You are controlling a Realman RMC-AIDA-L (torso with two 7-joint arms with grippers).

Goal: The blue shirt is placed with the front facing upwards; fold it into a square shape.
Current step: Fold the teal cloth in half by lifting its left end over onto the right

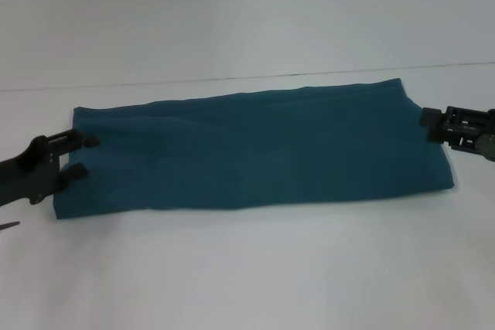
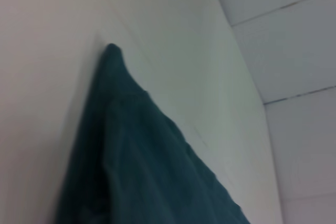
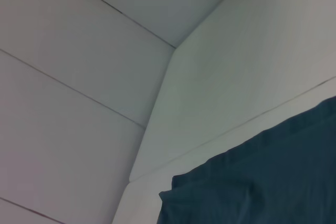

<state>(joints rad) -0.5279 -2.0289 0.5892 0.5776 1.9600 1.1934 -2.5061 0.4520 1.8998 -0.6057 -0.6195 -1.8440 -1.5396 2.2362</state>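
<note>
On the white table (image 1: 247, 284), the shirt (image 1: 255, 152) lies as a long band; left gripper (image 1: 77, 156) spread at one end, right gripper (image 1: 427, 125) unclear. Next likely: folding ends together.

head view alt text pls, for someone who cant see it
A blue shirt, folded into a long band with no print showing, lies across a white table. The left gripper sits open at its left end, and the right gripper is at its right end.
</note>
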